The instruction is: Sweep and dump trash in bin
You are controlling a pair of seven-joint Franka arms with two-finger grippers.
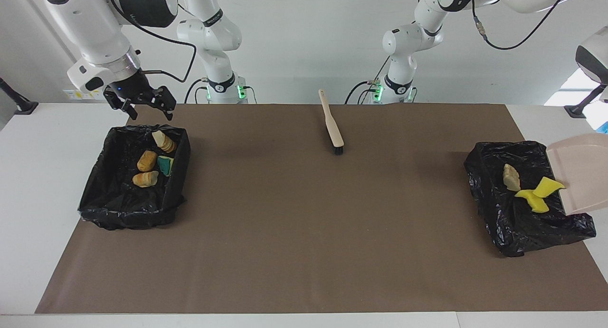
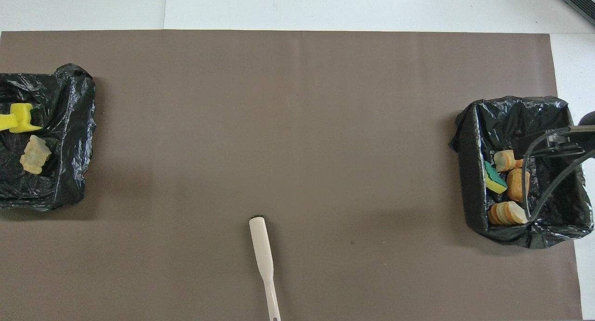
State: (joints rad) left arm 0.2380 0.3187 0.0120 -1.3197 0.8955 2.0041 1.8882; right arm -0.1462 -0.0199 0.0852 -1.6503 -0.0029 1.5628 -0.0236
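The beige dustpan [image 1: 584, 176] hangs steeply tilted over the black-lined bin [image 1: 489, 214] at the left arm's end of the table. Its handle runs out of view, and my left gripper is out of view with it. Trash lies in that bin: a tan lump [image 1: 510, 177] [image 2: 33, 153] and yellow sponge chunks [image 1: 536, 198] [image 2: 18, 119] just below the pan's lip. My right gripper [image 1: 148, 110] hangs open and holding nothing over the robot-side rim of the other bin [image 1: 95, 200] [image 2: 469, 181]. That bin holds three bread-like pieces [image 1: 147, 160] and a green-and-yellow sponge [image 1: 166, 165].
A beige brush [image 1: 332, 127] [image 2: 263, 253] lies on the brown mat [image 1: 304, 223], midway between the bins and close to the robots. White table [image 1: 42, 176] borders the mat at both ends.
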